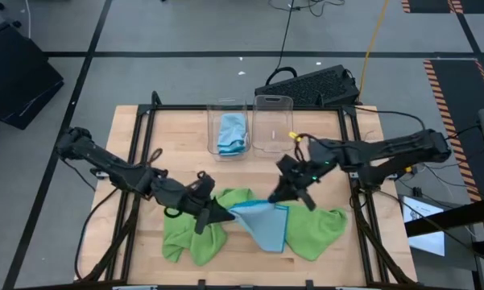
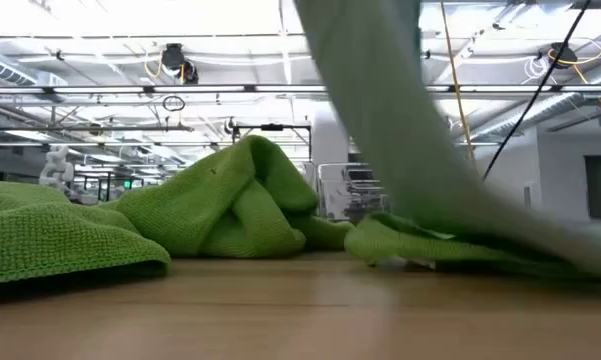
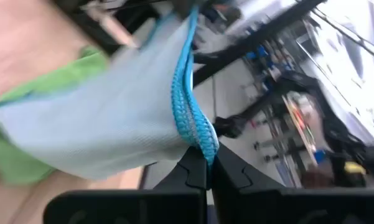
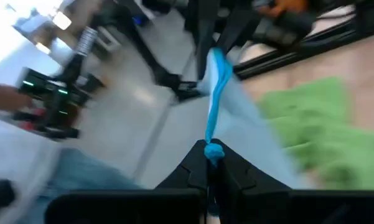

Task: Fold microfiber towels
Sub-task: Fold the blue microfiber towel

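Blue towel [image 1: 262, 225] hangs stretched between your two pincers above surface [image 1: 185, 145], over green towels [image 1: 197, 234]. Left pincer [image 1: 217, 213] clamped on one corner, right pincer [image 1: 275, 199] clamped on other. Hem [image 3: 196, 127] sits right at fingertips: thin bite, uneven pull could slip corner, skew fold.

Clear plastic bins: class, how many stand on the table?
2, side by side at the table's far edge: the left bin holds a folded light blue towel; the right bin looks empty. None seems hidden.
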Controlling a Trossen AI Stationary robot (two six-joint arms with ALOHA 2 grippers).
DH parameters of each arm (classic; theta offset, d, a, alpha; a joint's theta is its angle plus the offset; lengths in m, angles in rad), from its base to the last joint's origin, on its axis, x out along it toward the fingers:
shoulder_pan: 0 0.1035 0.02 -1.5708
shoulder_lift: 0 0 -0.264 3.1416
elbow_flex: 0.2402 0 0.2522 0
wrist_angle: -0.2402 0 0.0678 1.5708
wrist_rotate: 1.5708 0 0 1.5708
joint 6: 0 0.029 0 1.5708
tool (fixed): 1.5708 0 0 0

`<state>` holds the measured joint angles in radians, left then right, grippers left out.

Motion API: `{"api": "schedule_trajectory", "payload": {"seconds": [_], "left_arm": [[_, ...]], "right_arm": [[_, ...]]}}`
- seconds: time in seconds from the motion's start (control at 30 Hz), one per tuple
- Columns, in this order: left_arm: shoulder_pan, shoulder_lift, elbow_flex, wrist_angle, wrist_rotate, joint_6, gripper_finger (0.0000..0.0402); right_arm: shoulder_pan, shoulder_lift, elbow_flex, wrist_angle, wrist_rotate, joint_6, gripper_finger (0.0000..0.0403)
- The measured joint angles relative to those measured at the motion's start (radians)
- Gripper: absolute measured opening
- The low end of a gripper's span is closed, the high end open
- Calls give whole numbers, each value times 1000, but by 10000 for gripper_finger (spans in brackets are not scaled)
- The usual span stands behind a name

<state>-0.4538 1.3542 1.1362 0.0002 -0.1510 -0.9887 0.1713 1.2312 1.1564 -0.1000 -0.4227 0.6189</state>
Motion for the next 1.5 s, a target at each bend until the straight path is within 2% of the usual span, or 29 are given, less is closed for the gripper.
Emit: {"api": "schedule_trajectory", "payload": {"seconds": [0.2,0.33,0.4,0.5,0.67,0.9,1.03,1.23,1.4,1.5], "left_arm": [[40,12,235,-147,189,90,4],[73,12,338,-209,286,140,4],[100,12,362,-277,289,222,4],[140,11,373,-418,239,322,4],[214,35,355,-618,230,382,5],[251,69,275,-613,188,419,5],[293,87,254,-569,132,491,4],[390,146,252,-529,36,592,8],[468,184,253,-510,61,639,6],[491,191,252,-532,134,640,9]], "right_arm": [[177,-36,102,27,43,252,0],[239,-36,179,17,140,340,0],[246,-38,194,-13,195,350,0],[242,-39,195,-114,301,324,0],[240,-39,195,-316,461,316,2],[239,-33,195,-525,559,364,4],[203,-35,195,-612,628,360,4],[88,-35,195,-766,656,267,5],[-33,-35,196,-864,646,125,5],[-91,-35,195,-864,575,90,5]]}}
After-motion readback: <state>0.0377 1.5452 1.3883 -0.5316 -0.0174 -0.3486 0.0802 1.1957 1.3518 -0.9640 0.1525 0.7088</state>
